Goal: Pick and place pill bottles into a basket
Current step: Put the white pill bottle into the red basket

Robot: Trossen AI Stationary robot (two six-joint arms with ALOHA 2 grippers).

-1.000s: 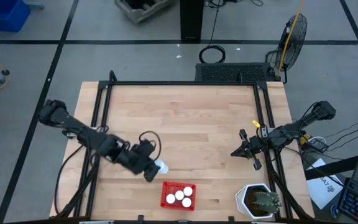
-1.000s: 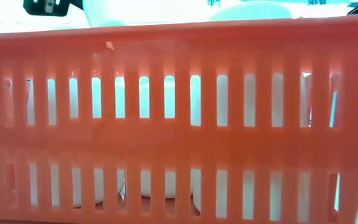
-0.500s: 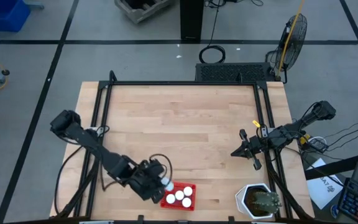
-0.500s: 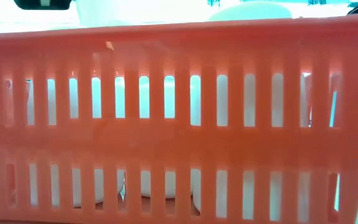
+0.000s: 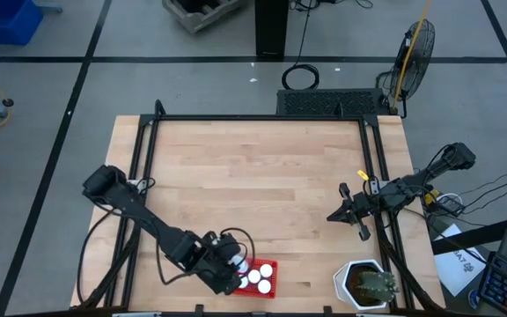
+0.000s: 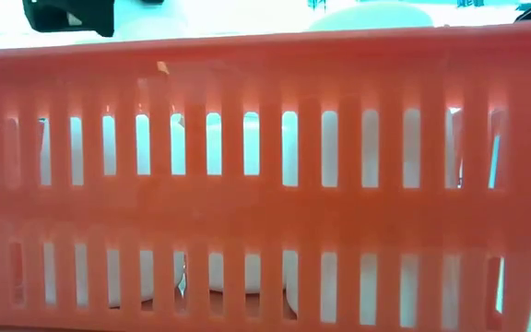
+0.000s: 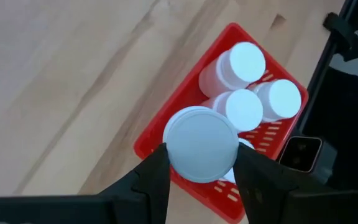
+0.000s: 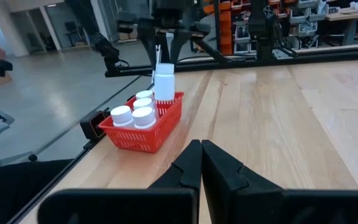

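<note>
Above the small red mesh-walled plastic basket [image 7: 225,134]: left gripper [image 7: 201,163] pinching a white-capped white pill bottle [image 7: 201,144]; others already inside; release judged pending. Right gripper [image 8: 202,163] pressed together, idle.

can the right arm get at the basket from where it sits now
Probably yes: bare table lies between the right gripper and the basket, but the left gripper hovers over it holding a pill bottle, so they could collide.

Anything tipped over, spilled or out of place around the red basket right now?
Nothing stands out. The bottles in the basket stand upright, and the left gripper holds another pill bottle upright over it. The right gripper waits shut, far off.
</note>
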